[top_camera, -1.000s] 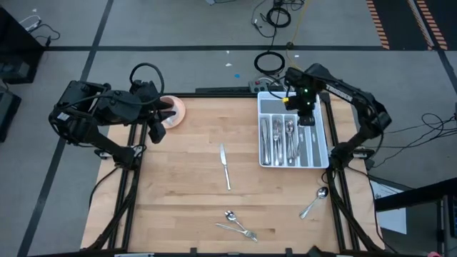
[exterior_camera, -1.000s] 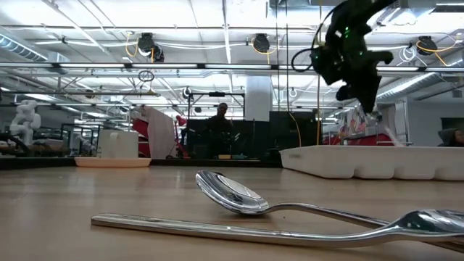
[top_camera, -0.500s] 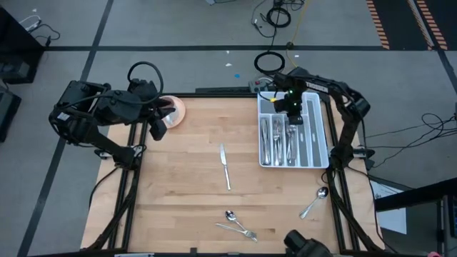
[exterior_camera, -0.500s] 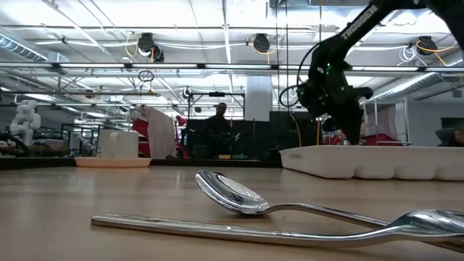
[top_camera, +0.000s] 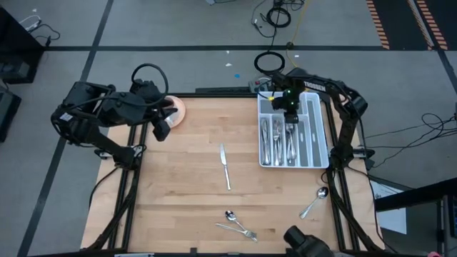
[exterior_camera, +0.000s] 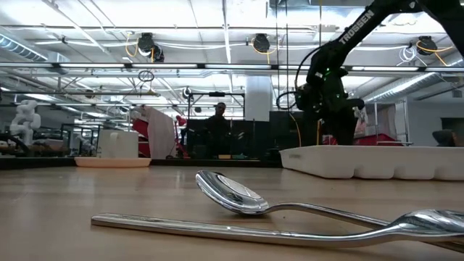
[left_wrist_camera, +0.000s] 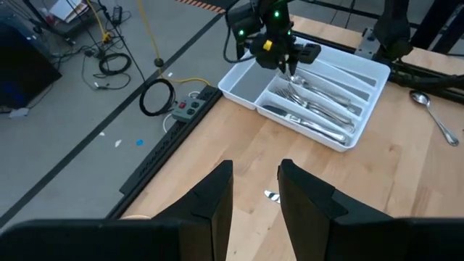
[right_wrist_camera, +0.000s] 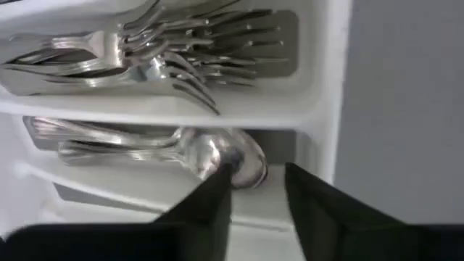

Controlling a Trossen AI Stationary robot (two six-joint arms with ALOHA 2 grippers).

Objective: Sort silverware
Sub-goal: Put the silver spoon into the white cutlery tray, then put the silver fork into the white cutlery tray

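Note:
The white divided tray (top_camera: 326, 135) stands at the table's far right, with forks (right_wrist_camera: 181, 43) and spoons (right_wrist_camera: 130, 148) in separate compartments. My right gripper (top_camera: 291, 116) points down into the tray's far end, open, its fingertips (right_wrist_camera: 217, 190) just over the bowl of a spoon (right_wrist_camera: 235, 161) that lies among the other spoons. On the bare table lie a knife (top_camera: 226, 165) in the middle, a spoon (top_camera: 230, 215) and a fork (top_camera: 241, 230) near the front edge, and a spoon (top_camera: 314, 203) at the near right. My left gripper (left_wrist_camera: 255, 190) waits open and empty at the far left. My right gripper comes at the spoon's bowl (right_wrist_camera: 246, 168) from above, its open fingers standing one to each side of the bowl's near rim. Whether a fingertip touches the bowl I cannot tell. The spoon lies flat in its compartment.
A pink plate lies at the far left beside my left arm. A dark round object (top_camera: 303, 244) shows at the table's near edge. The wooden top between the knife and the left side is bare.
My right gripper has gone down and toward the table's left, from above the tray's right side into the far end of a middle compartment. A dark round object has come into view at the near edge.

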